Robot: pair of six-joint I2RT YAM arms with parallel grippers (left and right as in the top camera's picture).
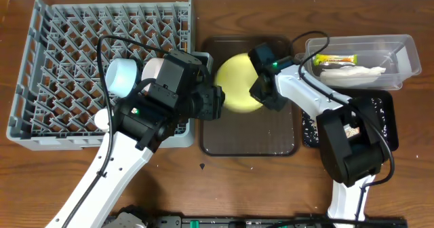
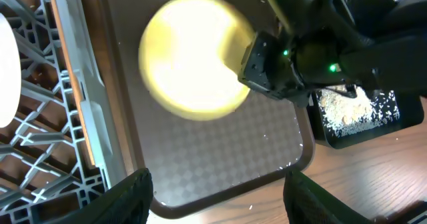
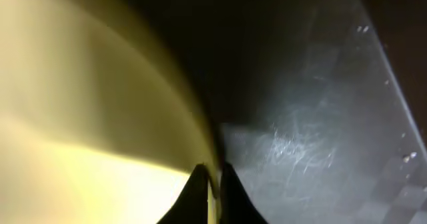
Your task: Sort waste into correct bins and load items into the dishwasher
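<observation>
1. Over the brown serving tray [image 1: 258, 136], the right end effector [image 3: 210, 177] is closed on the rim of the round yellow plate [image 1: 234, 85].
2. The left end effector [image 2: 220, 201] hovers near the plate, fingers spread wide and empty.
3. A light blue bowl [image 1: 122, 77] and a white bowl [image 1: 154, 68] sit in the grey dish rack [image 1: 68, 38].

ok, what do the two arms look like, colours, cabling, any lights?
Matched pair. The left arm and right arm each have white tubular links between boxy black joint housings, and a thin black cable loops off each. Small green lights glow on the black housings. The left pincer and right pincer have black fingers.
</observation>
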